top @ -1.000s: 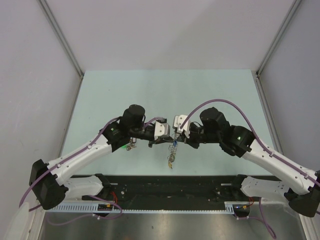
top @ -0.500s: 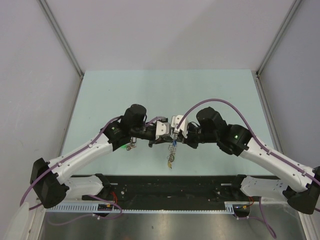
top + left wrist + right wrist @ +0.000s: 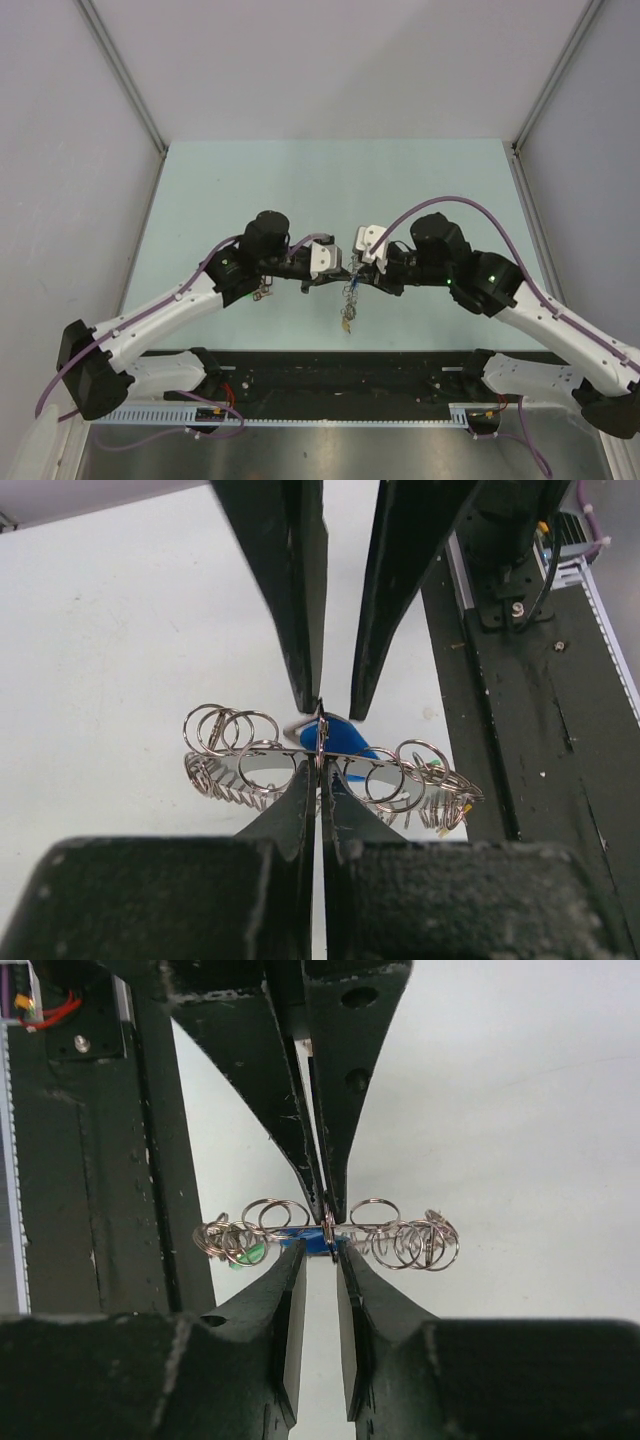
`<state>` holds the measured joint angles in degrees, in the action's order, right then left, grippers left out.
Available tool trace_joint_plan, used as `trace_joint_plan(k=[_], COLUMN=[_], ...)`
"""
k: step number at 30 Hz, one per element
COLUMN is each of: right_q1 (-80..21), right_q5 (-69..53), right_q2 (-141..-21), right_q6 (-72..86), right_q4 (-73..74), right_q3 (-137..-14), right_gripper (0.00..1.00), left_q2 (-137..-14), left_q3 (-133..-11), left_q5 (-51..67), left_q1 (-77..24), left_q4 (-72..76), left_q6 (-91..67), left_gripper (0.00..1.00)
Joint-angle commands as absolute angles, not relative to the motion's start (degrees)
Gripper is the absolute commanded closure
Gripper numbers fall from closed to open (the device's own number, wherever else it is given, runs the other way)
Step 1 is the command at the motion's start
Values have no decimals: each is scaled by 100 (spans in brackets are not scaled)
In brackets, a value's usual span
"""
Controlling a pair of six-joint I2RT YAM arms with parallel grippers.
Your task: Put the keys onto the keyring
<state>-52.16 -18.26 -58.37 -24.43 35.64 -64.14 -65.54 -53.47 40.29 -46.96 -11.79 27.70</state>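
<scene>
My left gripper (image 3: 320,772) is shut on the rim of the keyring (image 3: 262,771), a silver ring fringed with small split rings, holding it edge-on above the table. A blue-tagged key (image 3: 345,738) hangs on the ring right at the grip. Facing it, my right gripper (image 3: 322,1251) stands open, its fingertips (image 3: 299,1252) on either side of the blue tag (image 3: 305,1235) with a gap showing. A green tag (image 3: 250,1253) hangs further along the ring. From above, the keyring (image 3: 349,297) dangles between both grippers, a yellow tag (image 3: 346,325) at its bottom.
A small bunch of loose keys (image 3: 263,291) lies on the pale green table (image 3: 300,190) beside the left arm's wrist. The black base rail (image 3: 340,370) runs along the near edge. Grey walls enclose the table on three sides.
My right gripper has gone from shut to open and drawn back slightly to the right. The left gripper still holds the keyring in the same place.
</scene>
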Motion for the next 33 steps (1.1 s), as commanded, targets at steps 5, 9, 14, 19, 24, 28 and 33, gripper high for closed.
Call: trace_joint_plan(k=[5,9,14,19,24,28,33], right_q1=[-4738,-4457,-4333,-4280,-4228,-4219,-4219], right_q5=[-2582,-2961,-3260,-3392,-3454,-3498,-3472], right_q2=[-5055,-4992,-5036,-5071,-5106,-5133,-5142], right_q6=[-2259,-2329,-2329,-2338,-2347,-2355,-2355], right_q4=[3086,2988,2813,2751,2707,2707,2698], right_q3=[-6100,-5959,-5836,-5836,-5827,-5827,-5827], right_gripper=[76,78,82,82,84,87,87], left_q2=[-6223,-6223,-6205,-6214,-6266,-6267,-6267], left_q3=[-5151,-5133,-5107,-5115,-5150,-5159,-5168], left_q5=[4403,4508,4588,4623,4693,4737,4781], left_q1=[-4641,-4649,-4649,-4649,-4641,-4641,-4649], left_q4=[-27,-26,202,202,158,132,97], left_q6=[2277,2224,2180,2171,2180,2188,2215], left_gripper=[100,100,100,100,100,100,100])
